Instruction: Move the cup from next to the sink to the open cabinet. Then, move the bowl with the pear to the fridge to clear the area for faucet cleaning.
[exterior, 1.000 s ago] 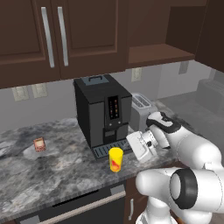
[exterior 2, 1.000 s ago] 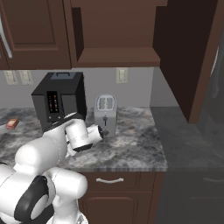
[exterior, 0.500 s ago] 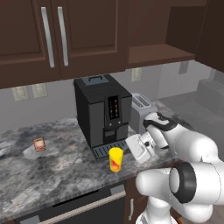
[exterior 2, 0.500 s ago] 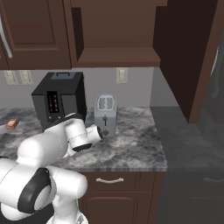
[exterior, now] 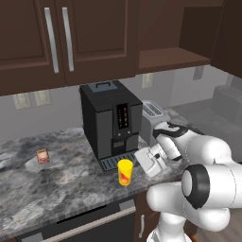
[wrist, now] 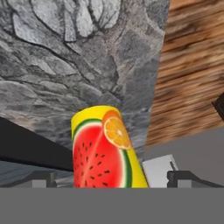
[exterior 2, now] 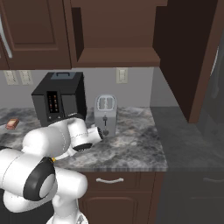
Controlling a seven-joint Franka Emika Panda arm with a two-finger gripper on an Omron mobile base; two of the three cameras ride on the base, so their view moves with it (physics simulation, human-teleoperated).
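Note:
The cup (exterior: 125, 172), a small yellow tumbler, stands on the granite counter just in front of the black coffee machine (exterior: 111, 123). My gripper (exterior: 137, 165) is low over the counter, right beside the cup, and it is open. In the hand view the cup (wrist: 105, 148) shows a watermelon and orange print. It rises between my gripper's (wrist: 113, 179) two dark fingertips (wrist: 41, 179), with a gap on each side. The open cabinet (exterior: 172, 56) is up to the right, its bare shelf (exterior 2: 116, 57) above the toaster.
A silver toaster (exterior 2: 106, 114) stands right of the coffee machine, close behind my arm. A small red-labelled packet (exterior: 43, 156) lies far left on the counter. The cabinet's open door (exterior 2: 188, 52) juts out at the right. The counter's front edge is just below the cup.
The hand has crept slightly down and left toward the cup. The jaws have stayed open and the cup has not moved.

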